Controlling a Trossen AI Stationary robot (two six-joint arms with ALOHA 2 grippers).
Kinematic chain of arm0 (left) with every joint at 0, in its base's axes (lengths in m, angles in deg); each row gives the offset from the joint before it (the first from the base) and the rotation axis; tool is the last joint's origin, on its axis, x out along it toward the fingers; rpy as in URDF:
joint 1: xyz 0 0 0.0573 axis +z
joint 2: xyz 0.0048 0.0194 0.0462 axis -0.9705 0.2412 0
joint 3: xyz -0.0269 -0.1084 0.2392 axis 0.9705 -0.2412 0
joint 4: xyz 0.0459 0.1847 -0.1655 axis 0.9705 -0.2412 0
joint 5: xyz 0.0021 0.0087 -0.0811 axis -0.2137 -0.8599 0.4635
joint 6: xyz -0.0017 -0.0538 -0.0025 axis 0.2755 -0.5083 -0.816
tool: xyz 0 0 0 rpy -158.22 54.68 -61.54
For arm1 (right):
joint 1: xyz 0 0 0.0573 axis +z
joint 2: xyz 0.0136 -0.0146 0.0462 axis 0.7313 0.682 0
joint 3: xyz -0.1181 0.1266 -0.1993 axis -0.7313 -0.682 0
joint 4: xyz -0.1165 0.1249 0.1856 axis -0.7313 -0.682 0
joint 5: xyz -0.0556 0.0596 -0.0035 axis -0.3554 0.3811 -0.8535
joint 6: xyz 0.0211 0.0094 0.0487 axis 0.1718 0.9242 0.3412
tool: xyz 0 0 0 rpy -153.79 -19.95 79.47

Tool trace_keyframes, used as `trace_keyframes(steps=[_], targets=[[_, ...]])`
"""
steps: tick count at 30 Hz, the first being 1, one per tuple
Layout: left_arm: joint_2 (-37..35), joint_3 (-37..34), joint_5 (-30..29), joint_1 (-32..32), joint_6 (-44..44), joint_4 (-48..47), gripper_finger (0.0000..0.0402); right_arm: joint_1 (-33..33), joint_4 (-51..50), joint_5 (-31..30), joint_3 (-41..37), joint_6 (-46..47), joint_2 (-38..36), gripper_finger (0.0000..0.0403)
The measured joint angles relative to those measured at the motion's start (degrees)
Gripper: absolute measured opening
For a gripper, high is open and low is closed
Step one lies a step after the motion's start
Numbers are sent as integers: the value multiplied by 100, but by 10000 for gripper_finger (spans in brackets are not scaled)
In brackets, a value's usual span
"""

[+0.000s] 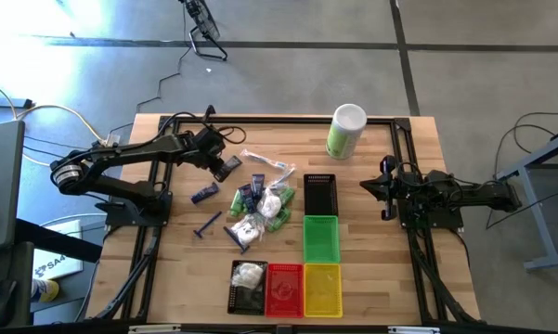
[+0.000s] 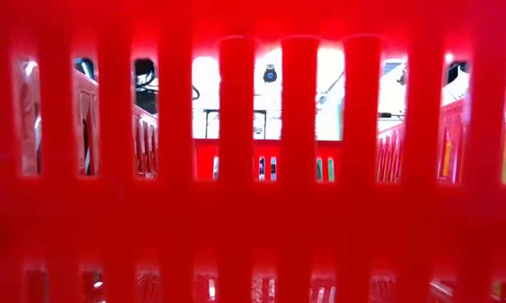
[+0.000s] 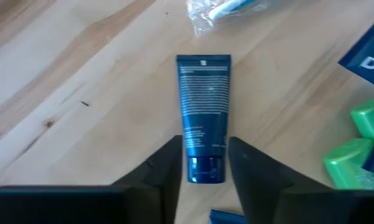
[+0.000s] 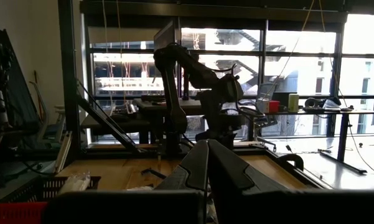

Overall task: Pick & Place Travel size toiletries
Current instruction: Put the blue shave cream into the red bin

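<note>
Left gripper (image 3: pixel 203 163) low over the counter (image 1: pixel 167 278) toward its left edge, fingers part-open astride the cap end of a blue tube (image 3: pixel 203 115), not yet closed on it. Step in hand, by the look of it: grasping this tube. Next calls for closing, lifting and carrying to a basket. Right gripper (image 4: pixel 206 163) shut, empty, parked near the right edge. Pile of toiletries (image 1: pixel 260 209) mid-counter. Black basket (image 1: pixel 248 286) at the front edge holding a white pouch (image 1: pixel 249 273); red basket (image 1: pixel 284 288), yellow basket (image 1: pixel 322 289) and green basket (image 1: pixel 320 238) apparently empty.
</note>
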Motion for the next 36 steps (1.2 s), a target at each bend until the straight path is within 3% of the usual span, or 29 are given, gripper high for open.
trace_keyframes(steps=[6,10,27,36], targets=[[2,0,-148,0,-9,3,201,-1,0,0,0,-2,0,2],[2,0,-146,0,-9,4,221,-1,0,0,0,-2,-1,2],[4,-11,23,-2,-10,-126,223,0,0,15,0,-2,-1,2],[4,-551,317,-4,-10,57,223,-2,0,15,0,-2,0,2]])
